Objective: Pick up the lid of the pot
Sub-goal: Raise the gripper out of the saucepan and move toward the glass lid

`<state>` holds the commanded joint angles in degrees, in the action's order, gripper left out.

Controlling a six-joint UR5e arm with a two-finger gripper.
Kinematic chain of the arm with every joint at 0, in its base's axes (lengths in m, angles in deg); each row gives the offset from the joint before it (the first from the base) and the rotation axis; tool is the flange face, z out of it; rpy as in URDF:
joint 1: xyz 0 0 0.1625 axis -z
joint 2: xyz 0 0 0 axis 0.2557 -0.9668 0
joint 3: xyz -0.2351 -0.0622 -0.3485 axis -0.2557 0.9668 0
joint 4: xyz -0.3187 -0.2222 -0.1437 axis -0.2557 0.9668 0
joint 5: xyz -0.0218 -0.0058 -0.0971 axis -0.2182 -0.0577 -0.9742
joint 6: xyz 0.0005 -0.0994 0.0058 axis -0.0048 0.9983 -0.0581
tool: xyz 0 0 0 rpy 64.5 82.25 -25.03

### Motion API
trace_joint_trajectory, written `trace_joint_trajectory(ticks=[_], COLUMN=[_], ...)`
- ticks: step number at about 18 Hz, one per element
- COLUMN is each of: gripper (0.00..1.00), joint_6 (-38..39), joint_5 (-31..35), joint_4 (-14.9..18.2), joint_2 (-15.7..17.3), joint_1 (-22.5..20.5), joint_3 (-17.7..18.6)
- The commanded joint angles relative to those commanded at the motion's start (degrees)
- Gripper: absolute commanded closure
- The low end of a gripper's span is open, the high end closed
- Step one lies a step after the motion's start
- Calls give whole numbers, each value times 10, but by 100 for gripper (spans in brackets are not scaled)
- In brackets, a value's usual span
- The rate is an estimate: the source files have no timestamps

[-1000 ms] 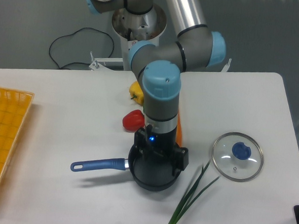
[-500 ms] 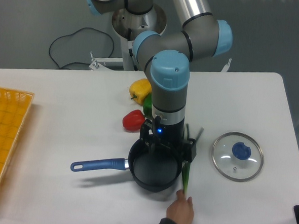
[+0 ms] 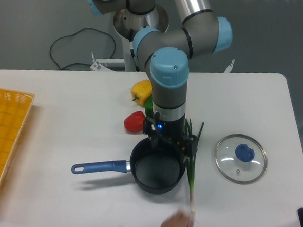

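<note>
The gripper (image 3: 169, 138) hangs over the back edge of the dark pan, its fingers spread apart and nothing visible between them. To its right lies the pot lid (image 3: 228, 167), a round clear glass disc with a metal rim and a blue knob (image 3: 245, 152), flat on the white table. A wide gap separates the gripper from the lid. No part of the lid is covered.
The pan (image 3: 155, 170) has a blue handle (image 3: 101, 167) pointing left. Green stalks (image 3: 190, 172) lie between pan and lid, with a person's hand (image 3: 174, 225) at their front end. Red (image 3: 135, 122) and yellow peppers (image 3: 141, 92) sit behind; a yellow basket (image 3: 3, 135) stands left.
The gripper has shifted slightly right and toward the back. A hand is still at the front, and the green stalks have moved back and now stand more upright in view beside the pan.
</note>
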<state>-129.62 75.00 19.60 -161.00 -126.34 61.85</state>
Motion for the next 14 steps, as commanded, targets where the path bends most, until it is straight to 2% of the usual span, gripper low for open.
trace_joint_trajectory(ticks=[4,7,10,12,14], gripper=[0,0,0,0,0], joint_6=[-2,-39,-96,-125,-131], joint_5=[0,-4,0,-8,-10], joint_4=[6,13,61,90,103], joint_2=[5,16,18,18,15], joint_1=[-9,-9,-19,-37,-53], joint_3=[-4,-8,-12,-31,-43])
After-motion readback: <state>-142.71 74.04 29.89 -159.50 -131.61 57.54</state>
